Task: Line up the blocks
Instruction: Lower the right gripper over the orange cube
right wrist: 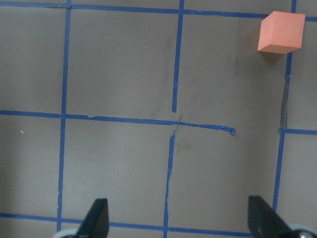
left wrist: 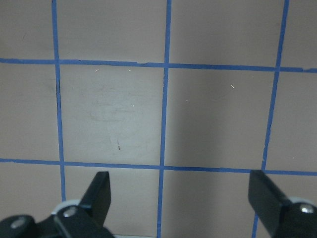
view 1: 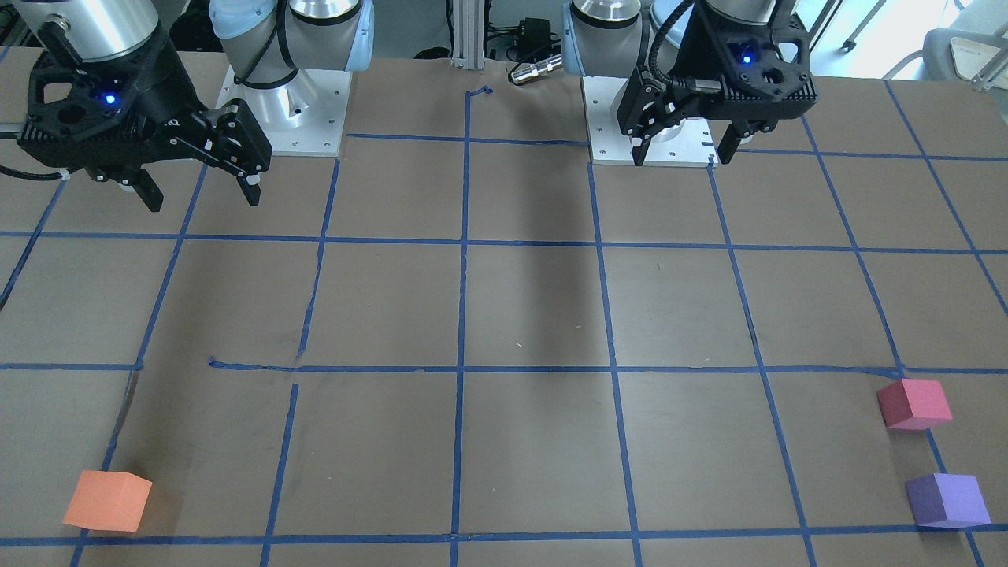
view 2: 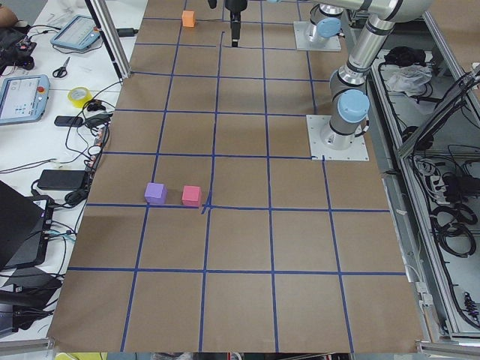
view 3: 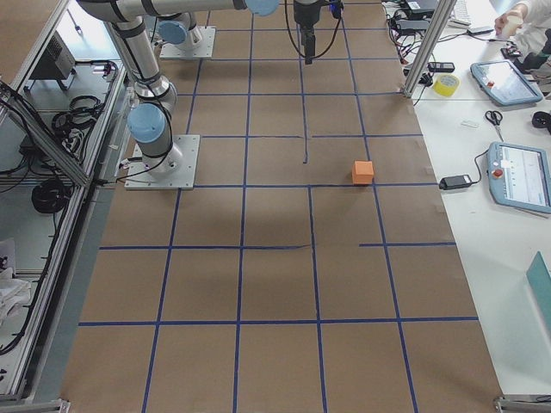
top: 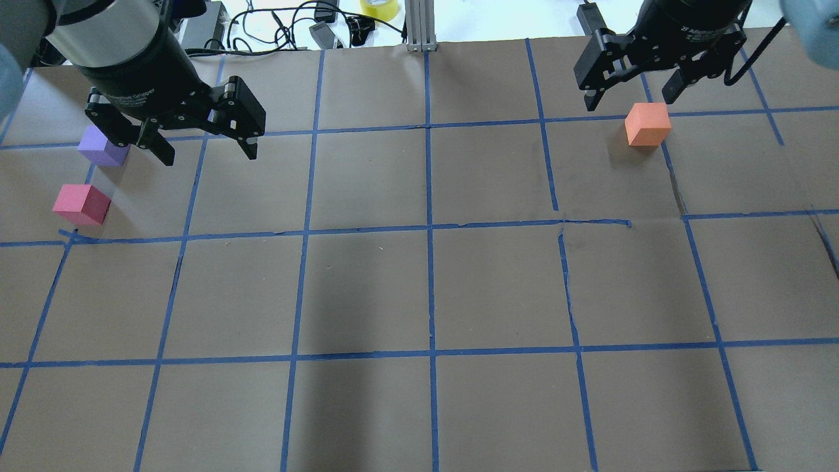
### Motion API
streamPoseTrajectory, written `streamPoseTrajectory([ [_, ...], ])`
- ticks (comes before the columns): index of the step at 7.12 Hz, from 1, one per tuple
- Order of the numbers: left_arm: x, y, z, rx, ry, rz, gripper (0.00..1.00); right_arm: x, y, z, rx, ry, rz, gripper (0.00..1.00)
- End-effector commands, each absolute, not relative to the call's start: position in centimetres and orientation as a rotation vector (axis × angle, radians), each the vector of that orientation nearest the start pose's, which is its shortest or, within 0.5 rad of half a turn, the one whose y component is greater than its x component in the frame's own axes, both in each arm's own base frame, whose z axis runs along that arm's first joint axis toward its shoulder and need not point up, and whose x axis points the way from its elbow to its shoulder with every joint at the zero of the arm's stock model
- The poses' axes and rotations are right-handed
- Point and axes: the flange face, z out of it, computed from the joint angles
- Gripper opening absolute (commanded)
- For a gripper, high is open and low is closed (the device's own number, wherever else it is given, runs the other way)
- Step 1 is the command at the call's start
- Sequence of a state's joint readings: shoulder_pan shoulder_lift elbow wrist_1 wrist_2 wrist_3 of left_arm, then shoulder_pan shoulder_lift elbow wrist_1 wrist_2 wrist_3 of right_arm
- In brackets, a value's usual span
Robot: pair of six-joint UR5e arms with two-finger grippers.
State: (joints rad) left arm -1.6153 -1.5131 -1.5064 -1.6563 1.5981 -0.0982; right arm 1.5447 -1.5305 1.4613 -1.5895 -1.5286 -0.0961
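Note:
The orange block (top: 647, 124) sits on the far right of the table; it also shows in the front view (view 1: 106, 501) and at the top right of the right wrist view (right wrist: 281, 32). The red-pink block (top: 81, 204) and the purple block (top: 103, 145) sit close together, apart, at the far left, also in the front view (view 1: 913, 404) (view 1: 947, 501). My left gripper (top: 203, 147) is open and empty, raised above the table, right of the purple block. My right gripper (top: 632, 98) is open and empty, raised above the table beside the orange block.
The brown table (top: 426, 288) is marked with a blue tape grid. The arm bases (view 1: 287, 110) (view 1: 654, 134) stand at the robot's edge. Cables and a tape roll (top: 379, 8) lie beyond the far edge. The left wrist view shows only bare table (left wrist: 163, 114).

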Motion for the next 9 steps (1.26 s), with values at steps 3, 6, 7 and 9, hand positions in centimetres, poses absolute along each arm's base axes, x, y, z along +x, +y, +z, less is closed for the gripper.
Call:
streamPoseTrajectory([
  [3, -15.1, -46.3, 53.7, -0.084, 3.115, -0.056, 1.00, -0.7, -65.2, 43.4, -0.005, 3.112, -0.127, 1.00],
  [6, -15.1, -46.3, 53.8, -0.082, 3.115, -0.058, 1.00, -5.1, -73.8, 32.6, 0.052, 3.120, -0.152, 1.00],
  [7, -15.1, -46.2, 53.8, -0.084, 3.115, -0.060, 1.00, -6.4, -75.0, 29.4, 0.048, 3.159, -0.169, 1.00],
  [9, -15.1, -46.1, 54.0, -0.082, 3.115, -0.065, 1.00, -7.3, -75.5, 25.9, 0.076, 3.163, -0.096, 1.00],
])
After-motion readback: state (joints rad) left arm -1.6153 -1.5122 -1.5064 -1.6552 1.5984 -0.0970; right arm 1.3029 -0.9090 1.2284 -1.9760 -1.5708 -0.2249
